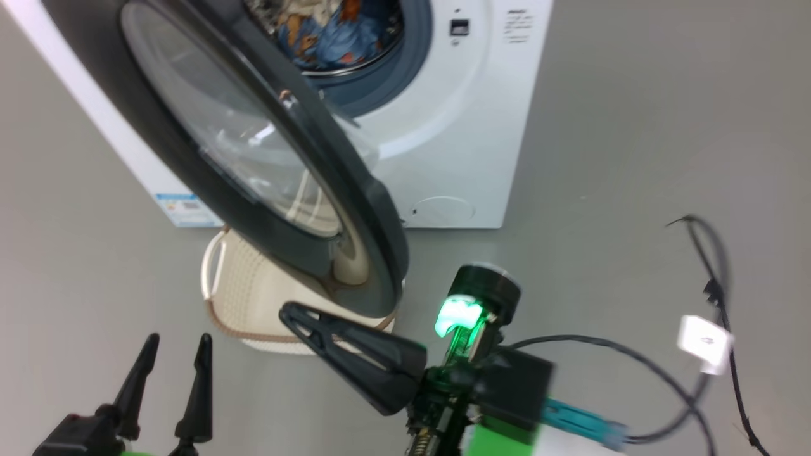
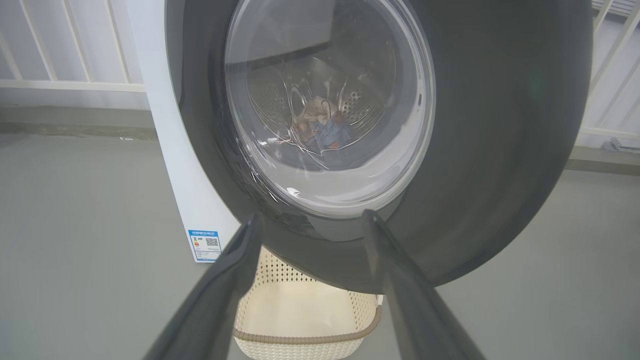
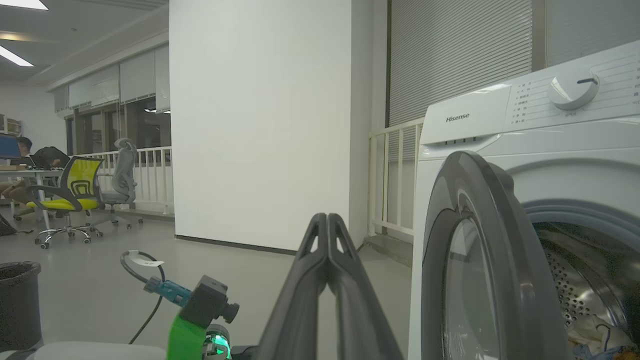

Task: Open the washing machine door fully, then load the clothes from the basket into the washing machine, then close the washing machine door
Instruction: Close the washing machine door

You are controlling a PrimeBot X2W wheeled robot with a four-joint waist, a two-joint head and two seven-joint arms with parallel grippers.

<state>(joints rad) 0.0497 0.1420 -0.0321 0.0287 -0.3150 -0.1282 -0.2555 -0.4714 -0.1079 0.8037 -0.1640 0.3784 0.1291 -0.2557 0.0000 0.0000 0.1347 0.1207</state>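
Observation:
The white washing machine stands at the top of the head view, and its black-rimmed washing machine door swings out toward me, about half open. Blue and orange clothes lie in the steel drum; they also show through the door glass and at the drum's edge. Under the door sits the cream basket, its bottom bare. My right gripper is shut on nothing, its tip close to the door's lower rim. At the lower left my left gripper is open and faces the door.
A black cable with a white tag lies on the grey floor to the right. A black bin, office chairs and a seated person are off to one side, beyond a white wall.

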